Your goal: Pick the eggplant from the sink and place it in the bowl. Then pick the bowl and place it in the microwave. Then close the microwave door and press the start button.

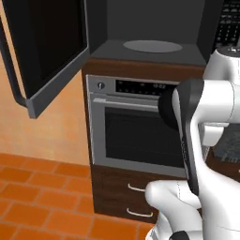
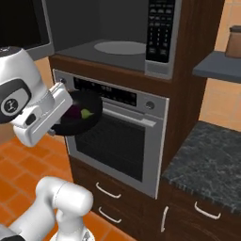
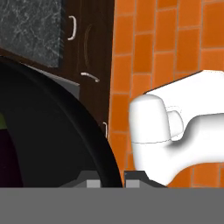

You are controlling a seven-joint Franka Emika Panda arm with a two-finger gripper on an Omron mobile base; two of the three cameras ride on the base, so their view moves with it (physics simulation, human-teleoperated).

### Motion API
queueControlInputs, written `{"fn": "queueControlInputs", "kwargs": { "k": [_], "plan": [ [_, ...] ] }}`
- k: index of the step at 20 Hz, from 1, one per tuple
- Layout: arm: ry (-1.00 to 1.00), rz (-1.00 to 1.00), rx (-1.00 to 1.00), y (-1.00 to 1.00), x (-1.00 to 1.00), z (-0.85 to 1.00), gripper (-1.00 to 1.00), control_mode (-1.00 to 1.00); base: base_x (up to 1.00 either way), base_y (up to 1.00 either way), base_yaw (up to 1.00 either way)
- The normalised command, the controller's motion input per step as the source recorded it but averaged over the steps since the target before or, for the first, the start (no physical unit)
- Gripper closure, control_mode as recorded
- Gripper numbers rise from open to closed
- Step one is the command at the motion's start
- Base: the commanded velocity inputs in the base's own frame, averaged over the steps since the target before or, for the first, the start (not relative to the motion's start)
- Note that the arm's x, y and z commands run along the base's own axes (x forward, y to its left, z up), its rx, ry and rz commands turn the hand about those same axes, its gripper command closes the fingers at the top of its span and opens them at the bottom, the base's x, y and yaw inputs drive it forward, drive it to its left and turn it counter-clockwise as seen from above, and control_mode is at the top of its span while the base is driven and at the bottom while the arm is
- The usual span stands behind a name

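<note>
While the door (image 1: pixel 44 51) hangs swung wide at far left in the left base view, black glass in a grey frame with its bar handle on the outer edge, the microwave (image 1: pixel 150 47) cavity sits open beside it, pale round turntable (image 1: pixel 152 46) on the floor of the cavity. Keypad panel (image 2: pixel 160 33) on the microwave's right side in the right base view.

Below the microwave: steel oven (image 1: pixel 136 126) with a control strip and windowed door, then two wood drawers (image 1: pixel 136 199) with curved pulls. Orange tile floor (image 1: pixel 37 206) on the left.

Bowl (image 2: pixel 77 115) is off any counter, held in the air in front of the oven's control strip, below the level of the microwave cavity, roughly level. Eggplant (image 2: pixel 75 112) lies inside it, dark purple with a green stem end.

Pincer (image 3: pixel 111 177) is pinching the bowl rim: in the hand view the black rim runs down between the two finger tips, one tip on each side. Eggplant edge shows at the far left of that view inside the bowl.

Right of the oven: dark speckled counter (image 2: pixel 207 160) over wood cabinets, and a grey shelf (image 2: pixel 219 66) higher up carrying a brown jar (image 2: pixel 234 41).
</note>
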Motion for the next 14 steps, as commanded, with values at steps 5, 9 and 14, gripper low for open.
{"fn": "queueControlInputs", "kwargs": {
  "k": [5, 9, 14],
  "plan": [
    [0.00, 0.00, 0.00, 0.00, 0.00, 0.00, 1.00, 1.00, 0.60, 0.09, 0.01],
    [0.00, 0.00, 0.00, 0.00, 0.00, 0.00, 1.00, 1.00, 0.39, 0.34, 0.05],
    [0.00, 0.00, 0.00, 0.00, 0.00, 0.00, 1.00, 1.00, 0.25, 0.53, 0.03]
  ]
}}
